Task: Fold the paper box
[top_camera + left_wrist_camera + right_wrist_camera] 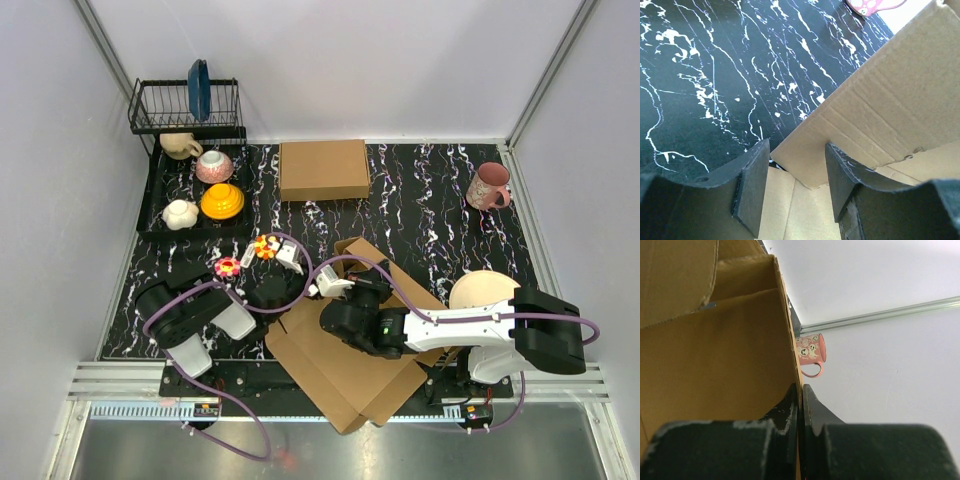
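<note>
The paper box (340, 375) is a brown die-cut cardboard sheet lying half-raised at the table's near edge, between the two arms. My right gripper (801, 387) is shut on the thin edge of an upright panel of the paper box (715, 365); in the top view it (352, 298) sits over the sheet's middle. My left gripper (797, 145) is open at the sheet's left side (275, 293). A flap corner of the paper box (890, 100) stands just beyond its fingertips, and neither finger presses it.
A neatly formed brown box (323, 169) stands at the back centre. A pink mug (488, 186) is at the back right, a beige plate (485, 290) by the right arm. A dish rack (190, 105) and a tray of bowls (150, 195) fill the back left. Two small colourful toys (228, 267) lie near the left arm.
</note>
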`<state>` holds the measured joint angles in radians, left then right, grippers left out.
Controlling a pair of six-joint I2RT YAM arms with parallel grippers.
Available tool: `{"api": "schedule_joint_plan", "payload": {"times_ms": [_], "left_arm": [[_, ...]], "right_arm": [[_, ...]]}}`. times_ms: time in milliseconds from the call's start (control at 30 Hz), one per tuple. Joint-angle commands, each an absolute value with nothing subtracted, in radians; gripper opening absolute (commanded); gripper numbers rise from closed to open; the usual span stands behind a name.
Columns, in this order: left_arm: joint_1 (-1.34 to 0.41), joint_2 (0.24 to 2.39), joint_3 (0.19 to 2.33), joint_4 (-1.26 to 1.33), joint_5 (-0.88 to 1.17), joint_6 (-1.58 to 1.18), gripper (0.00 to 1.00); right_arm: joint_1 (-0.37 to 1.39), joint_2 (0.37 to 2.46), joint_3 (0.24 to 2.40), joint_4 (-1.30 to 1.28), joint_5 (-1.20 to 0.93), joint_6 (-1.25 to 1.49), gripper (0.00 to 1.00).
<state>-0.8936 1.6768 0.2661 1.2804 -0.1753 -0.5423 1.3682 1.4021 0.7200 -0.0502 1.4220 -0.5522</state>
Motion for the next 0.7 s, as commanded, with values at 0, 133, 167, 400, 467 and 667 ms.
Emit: {"api": "schedule_joint_plan", "payload": {"times_ms": [0, 133, 167, 400, 467, 667], "left_arm": [[-0.881, 1.646, 0.250, 1.667, -0.256, -0.512, 0.51], [-0.861, 1.637, 0.212, 1.660, -0.388, -0.528, 0.51], [-0.854, 1.638, 0.204, 1.661, -0.409, -0.540, 0.51], [-0.787, 1.664, 0.316, 1.539, -0.378, -0.561, 0.51], [-0.776, 1.689, 0.368, 1.542, -0.336, -0.574, 0.49], [-0.755, 1.793, 0.445, 1.600, -0.167, -0.652, 0.14]], "right_arm": [[1.378, 1.413, 0.719, -0.041, 1.312, -0.437, 0.03], [1.378, 1.411, 0.721, -0.041, 1.310, -0.436, 0.03], [1.379, 1.414, 0.721, -0.041, 1.312, -0.436, 0.03], [1.378, 1.420, 0.723, -0.040, 1.304, -0.430, 0.02], [1.378, 1.422, 0.722, -0.041, 1.301, -0.428, 0.01], [1.378, 1.419, 0.719, -0.043, 1.298, -0.425, 0.00]]}}
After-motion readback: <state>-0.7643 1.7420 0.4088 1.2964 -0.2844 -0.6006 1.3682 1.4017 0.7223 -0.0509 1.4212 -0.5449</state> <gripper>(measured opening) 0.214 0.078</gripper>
